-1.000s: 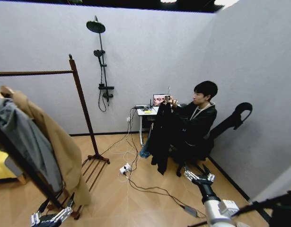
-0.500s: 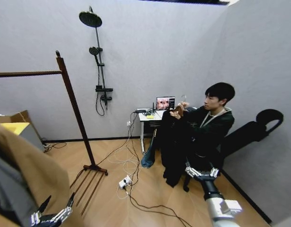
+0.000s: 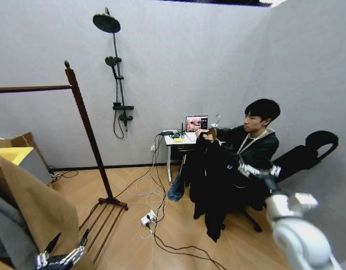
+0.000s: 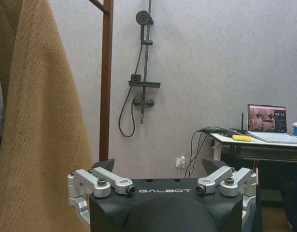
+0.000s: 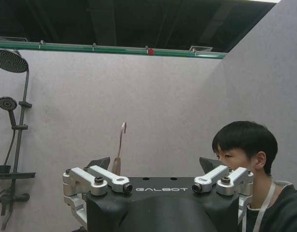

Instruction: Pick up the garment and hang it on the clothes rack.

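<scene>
Beside the garment (image 3: 209, 180), which a seated person's hand (image 3: 205, 134) holds up by its hanger, the right end effector (image 3: 258, 170) has risen, fingers spread, ready to take it; the left end effector (image 3: 60, 257) hangs spread, well apart.

A tan coat (image 3: 35, 208) hangs at eight o'clock; a shower fixture (image 3: 117, 73) stands at eleven, a laptop (image 3: 196, 123) on the desk (image 3: 175, 139) beneath.

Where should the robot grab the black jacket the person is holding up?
Probably at the hanger's metal hook, which sticks up bare above the garment. The person's hands hold the hanger just below the hook, and the cloth hangs limp. The right gripper, open and nearest, could come from the robot's side.
</scene>
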You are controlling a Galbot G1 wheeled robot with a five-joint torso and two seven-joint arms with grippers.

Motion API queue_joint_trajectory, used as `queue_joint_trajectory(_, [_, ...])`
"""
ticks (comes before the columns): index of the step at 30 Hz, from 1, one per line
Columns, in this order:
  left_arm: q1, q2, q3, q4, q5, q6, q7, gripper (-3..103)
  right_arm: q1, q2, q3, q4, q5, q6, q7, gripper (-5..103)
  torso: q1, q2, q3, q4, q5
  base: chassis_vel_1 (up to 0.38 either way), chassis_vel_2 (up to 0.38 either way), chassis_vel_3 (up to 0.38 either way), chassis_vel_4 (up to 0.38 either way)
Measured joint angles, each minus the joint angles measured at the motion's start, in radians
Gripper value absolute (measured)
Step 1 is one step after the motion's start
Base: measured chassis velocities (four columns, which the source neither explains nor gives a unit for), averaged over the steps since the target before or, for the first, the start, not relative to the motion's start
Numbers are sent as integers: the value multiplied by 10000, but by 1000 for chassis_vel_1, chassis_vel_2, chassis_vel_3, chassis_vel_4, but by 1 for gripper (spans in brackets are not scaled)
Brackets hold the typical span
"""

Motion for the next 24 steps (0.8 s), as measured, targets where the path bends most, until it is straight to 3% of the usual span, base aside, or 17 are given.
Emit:
queue_joint_trajectory(11, [1, 0, 0, 0, 0, 0, -1, 100, 3084, -359, -2079, -2757, 156, -52, -266, 100, 5, -3, 2, -2, -2, 0, 0, 0, 0])
queue_joint_trajectory(14, [1, 0, 1, 0, 0, 0, 1, 100, 4281, -227, -2928, -3394, 6, 62, -388, 100, 5, -3, 2, 1, -5, 0, 0, 0, 0])
queue_joint_trajectory(24, [1, 0, 0, 0, 0, 0, 0, 100, 6188, 250, -4089, -5373, -575, 329, -510, 100, 5, -3, 1, -2, -3, 0, 0, 0, 0])
